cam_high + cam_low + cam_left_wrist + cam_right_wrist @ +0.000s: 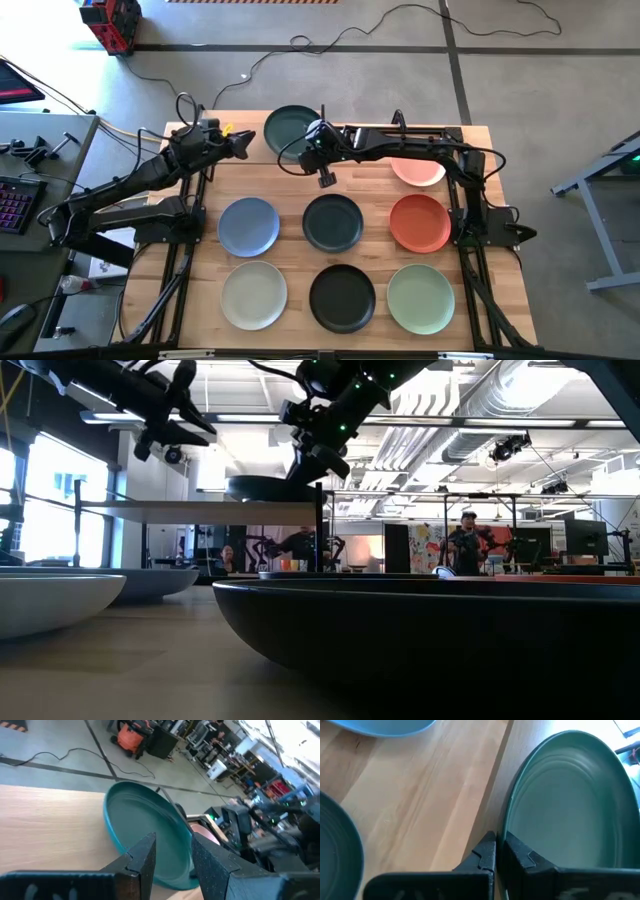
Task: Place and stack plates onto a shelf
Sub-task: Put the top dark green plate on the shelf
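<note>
Left gripper [243,143] is hovering released just beside the teal plate [291,129], which is sitting on the shelf [235,150] at the table's far edge. Right gripper [326,180] is clenched on that plate's rim. One plate appears placed; blue [248,225], charcoal [332,221], red [419,222], pink [420,171], cream [254,294], black [342,297] and sage [421,298] are waiting on the table.

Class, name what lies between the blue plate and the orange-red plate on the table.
The charcoal plate lies between the blue plate and the orange-red plate, in the middle row; the high view shows it.
</note>
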You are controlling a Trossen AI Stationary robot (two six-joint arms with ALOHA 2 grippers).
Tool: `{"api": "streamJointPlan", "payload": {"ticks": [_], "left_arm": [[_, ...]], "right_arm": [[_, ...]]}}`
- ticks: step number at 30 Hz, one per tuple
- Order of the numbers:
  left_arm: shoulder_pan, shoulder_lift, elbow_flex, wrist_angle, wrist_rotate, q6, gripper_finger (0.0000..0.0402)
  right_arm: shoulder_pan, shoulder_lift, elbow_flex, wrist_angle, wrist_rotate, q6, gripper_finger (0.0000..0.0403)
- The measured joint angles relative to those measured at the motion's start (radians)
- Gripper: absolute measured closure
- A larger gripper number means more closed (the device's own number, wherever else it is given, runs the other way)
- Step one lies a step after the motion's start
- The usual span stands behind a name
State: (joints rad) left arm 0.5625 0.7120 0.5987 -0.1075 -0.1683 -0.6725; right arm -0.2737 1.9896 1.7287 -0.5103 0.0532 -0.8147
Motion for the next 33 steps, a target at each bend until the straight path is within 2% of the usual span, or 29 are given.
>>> {"api": "streamJointPlan", "payload": {"ticks": [6,13,33], "left_arm": [[0.0,0.0,0.0,-0.001,0.024,0.048,0.0291],[-0.032,-0.046,0.0,0.043,0.174,0.263,0.0291],[-0.055,-0.071,0.0,0.044,0.169,0.282,0.0291]], "right_arm": [[0.005,0.0,0.0,0.011,0.0,-0.005,0.0402],[0.006,0.0,0.0,0.012,0.0,-0.005,0.0402],[0.006,0.0,0.0,0.013,0.0,-0.005,0.0402]]}}
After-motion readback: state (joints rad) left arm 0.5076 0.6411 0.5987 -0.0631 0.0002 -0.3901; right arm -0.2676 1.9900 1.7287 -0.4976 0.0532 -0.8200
